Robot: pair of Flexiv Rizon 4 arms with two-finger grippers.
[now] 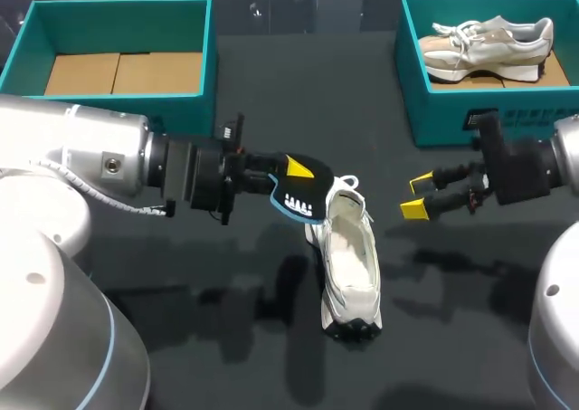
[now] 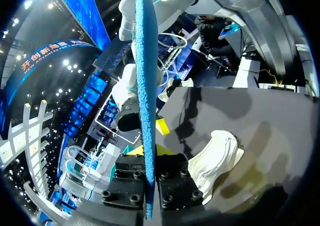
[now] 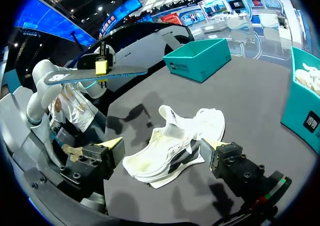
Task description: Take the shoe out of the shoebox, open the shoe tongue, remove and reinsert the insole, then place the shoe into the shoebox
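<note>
A white shoe (image 1: 351, 256) lies on the black table, its opening facing up. Its dark insole (image 1: 303, 200) with a blue underside is out of the shoe and held in the air just left of the shoe, with my left gripper (image 1: 294, 179) shut on it. In the left wrist view the insole (image 2: 146, 86) shows edge-on between the fingers, the shoe (image 2: 215, 161) below and beside it. My right gripper (image 1: 417, 196) stands open to the right of the shoe. In its own view the shoe (image 3: 175, 146) lies just ahead of the open right gripper (image 3: 165, 153).
An empty teal shoebox (image 1: 118, 21) stands at the back left. At the back right, a second teal box (image 1: 452, 111) holds another light shoe (image 1: 488, 43). The near part of the table is bare black cloth (image 1: 226, 356).
</note>
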